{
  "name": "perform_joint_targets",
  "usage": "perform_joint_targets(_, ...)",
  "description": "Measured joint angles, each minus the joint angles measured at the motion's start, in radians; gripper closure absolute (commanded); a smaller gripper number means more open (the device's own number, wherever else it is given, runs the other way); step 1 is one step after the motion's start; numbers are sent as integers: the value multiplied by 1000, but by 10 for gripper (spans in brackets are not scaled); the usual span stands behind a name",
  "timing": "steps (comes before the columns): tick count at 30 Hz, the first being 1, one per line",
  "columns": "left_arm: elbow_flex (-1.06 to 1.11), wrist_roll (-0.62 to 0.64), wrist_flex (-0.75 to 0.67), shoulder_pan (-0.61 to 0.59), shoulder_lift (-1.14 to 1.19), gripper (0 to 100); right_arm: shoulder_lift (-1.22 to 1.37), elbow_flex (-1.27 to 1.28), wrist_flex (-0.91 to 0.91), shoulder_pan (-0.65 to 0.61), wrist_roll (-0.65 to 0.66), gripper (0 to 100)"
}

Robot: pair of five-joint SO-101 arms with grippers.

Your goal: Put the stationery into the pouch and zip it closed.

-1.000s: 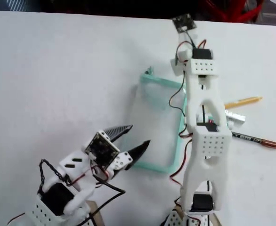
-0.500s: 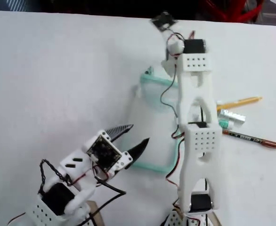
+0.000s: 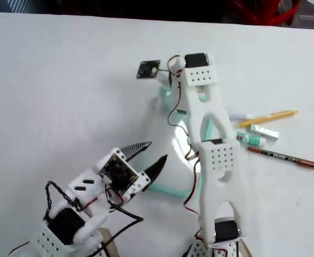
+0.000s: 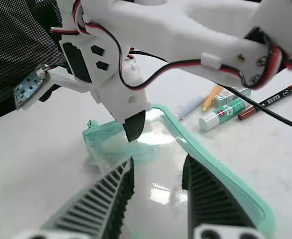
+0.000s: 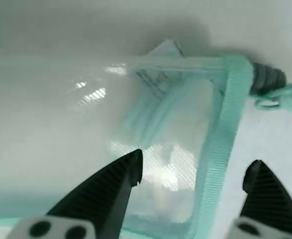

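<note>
The clear pouch [image 3: 167, 190] with a teal border lies flat at mid table, largely under my right arm. My right gripper [image 5: 196, 174] is open above the pouch's [image 5: 171, 114] far corner, its jaws either side of the teal edge near the zipper pull [image 5: 268, 77]. My left gripper [image 3: 149, 155] stands open just over the pouch's [image 4: 161, 134] near left edge, holding nothing. One black fingertip [image 4: 134, 125] of the right gripper hangs at the pouch's far corner. To the right of the pouch lie a yellow pen [image 3: 269, 116], a glue stick [image 3: 256, 140] and a brown marker [image 3: 283, 157].
A small silvery item [image 3: 268, 132] and a pale pen-like piece [image 3: 237, 115] lie among the stationery. The white table [image 3: 66, 80] stretches bare to the left. Red and black cables hang from the right arm [image 3: 216, 160] over the pouch.
My right arm has swung left across the pouch's far end, uncovering more stationery. The pouch's far edge has shifted and crumpled slightly. The left arm has not moved.
</note>
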Motion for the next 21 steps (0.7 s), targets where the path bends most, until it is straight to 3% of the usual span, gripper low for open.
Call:
perform_joint_targets(4,0,0,0,0,0,831,46,-3,-2,12,84,693)
perform_joint_targets(15,0,0,-2,0,0,831,141,-8,-54,23,230,978)
perform_joint_targets(21,0,0,-2,0,0,831,150,-121,-15,31,232,978)
